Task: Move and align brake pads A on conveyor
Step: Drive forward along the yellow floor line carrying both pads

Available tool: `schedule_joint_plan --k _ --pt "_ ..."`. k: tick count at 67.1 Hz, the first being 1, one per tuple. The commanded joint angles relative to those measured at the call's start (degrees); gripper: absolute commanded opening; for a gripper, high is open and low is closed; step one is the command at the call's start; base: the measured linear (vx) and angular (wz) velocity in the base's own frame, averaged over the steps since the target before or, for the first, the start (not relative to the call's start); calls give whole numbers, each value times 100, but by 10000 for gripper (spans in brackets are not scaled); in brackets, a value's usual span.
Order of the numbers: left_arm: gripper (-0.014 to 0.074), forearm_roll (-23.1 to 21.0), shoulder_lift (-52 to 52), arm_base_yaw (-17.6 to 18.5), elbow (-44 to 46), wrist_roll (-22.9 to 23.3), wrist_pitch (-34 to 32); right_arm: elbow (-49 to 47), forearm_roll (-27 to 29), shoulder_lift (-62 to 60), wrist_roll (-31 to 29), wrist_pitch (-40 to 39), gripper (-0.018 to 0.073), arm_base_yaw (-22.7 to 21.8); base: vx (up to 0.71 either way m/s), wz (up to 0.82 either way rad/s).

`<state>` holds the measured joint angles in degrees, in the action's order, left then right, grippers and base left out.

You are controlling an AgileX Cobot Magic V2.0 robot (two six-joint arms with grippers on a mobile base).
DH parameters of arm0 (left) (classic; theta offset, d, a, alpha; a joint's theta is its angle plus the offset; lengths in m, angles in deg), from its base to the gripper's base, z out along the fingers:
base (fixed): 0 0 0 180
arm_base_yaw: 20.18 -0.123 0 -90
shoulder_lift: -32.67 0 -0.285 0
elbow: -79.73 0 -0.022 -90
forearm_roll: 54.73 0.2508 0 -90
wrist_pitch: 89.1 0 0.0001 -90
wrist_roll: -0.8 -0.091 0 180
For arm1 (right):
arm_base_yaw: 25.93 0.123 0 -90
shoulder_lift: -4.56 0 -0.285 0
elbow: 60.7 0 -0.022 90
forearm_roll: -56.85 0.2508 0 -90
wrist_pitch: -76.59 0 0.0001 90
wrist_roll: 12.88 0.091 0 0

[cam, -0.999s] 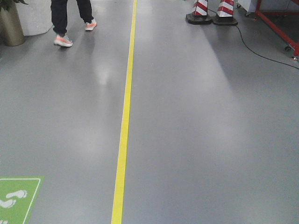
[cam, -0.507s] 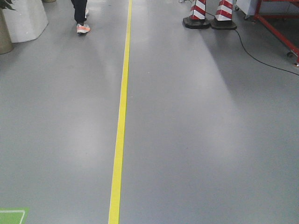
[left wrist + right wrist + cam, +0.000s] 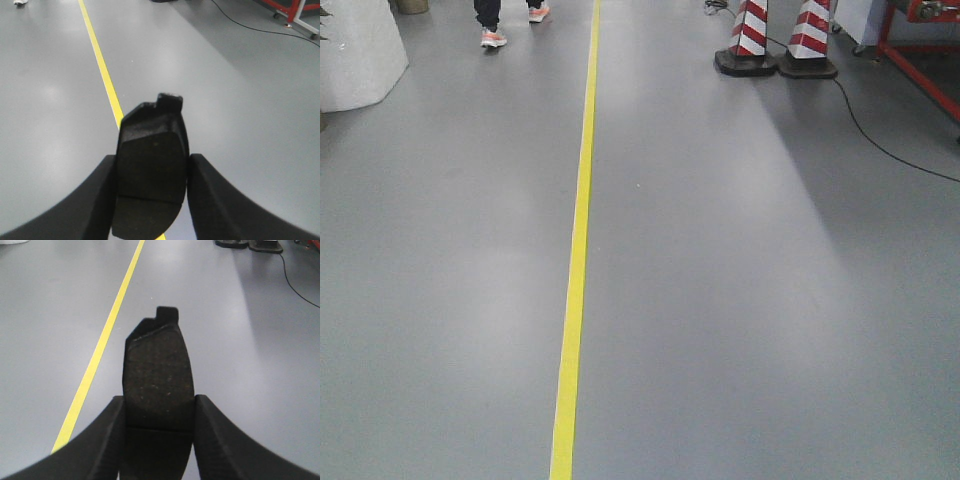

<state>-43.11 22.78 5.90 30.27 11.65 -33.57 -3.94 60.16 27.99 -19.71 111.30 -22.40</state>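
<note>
The left gripper (image 3: pixel 152 157) shows two matte black fingers (image 3: pixel 95 200), broad at the base, curving inward to narrow tips. The right gripper (image 3: pixel 159 398) has fingers (image 3: pixel 220 440) of the same smooth black shape.

Grey floor (image 3: pixel 740 300) with yellow line (image 3: pixel 575 250), red-and-white striped cones (image 3: pixel 751 30), dark-grey speckled brake pads (image 3: pixel 157 372)

You have open grey floor (image 3: pixel 740 300) from near to far on both sides of the yellow line (image 3: pixel 575 250). At the far right stand two striped cones (image 3: pixel 750 35), a black cable (image 3: pixel 865 125) trailing rightward past them, and a red frame (image 3: pixel 920 60). At the far left are a white block (image 3: pixel 355 55) and a person's feet (image 3: pixel 495 38). Your left pincer (image 3: pixel 152 160) is filled by a brake pad (image 3: pixel 152 145), and your right pincer (image 3: pixel 159 402) by another brake pad (image 3: pixel 157 360).
</note>
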Motion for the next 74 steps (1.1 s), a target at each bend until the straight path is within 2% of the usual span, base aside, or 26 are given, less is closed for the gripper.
schedule_joint_plan --k 1,74 --pt "-6 65 -81 -1 143 17 -519 -183 -19 40 -58 -543 -7 -4 63 5" --pt "-6 65 -89 -1 143 17 -520 -183 -19 40 -58 -543 -7 -4 73 4"
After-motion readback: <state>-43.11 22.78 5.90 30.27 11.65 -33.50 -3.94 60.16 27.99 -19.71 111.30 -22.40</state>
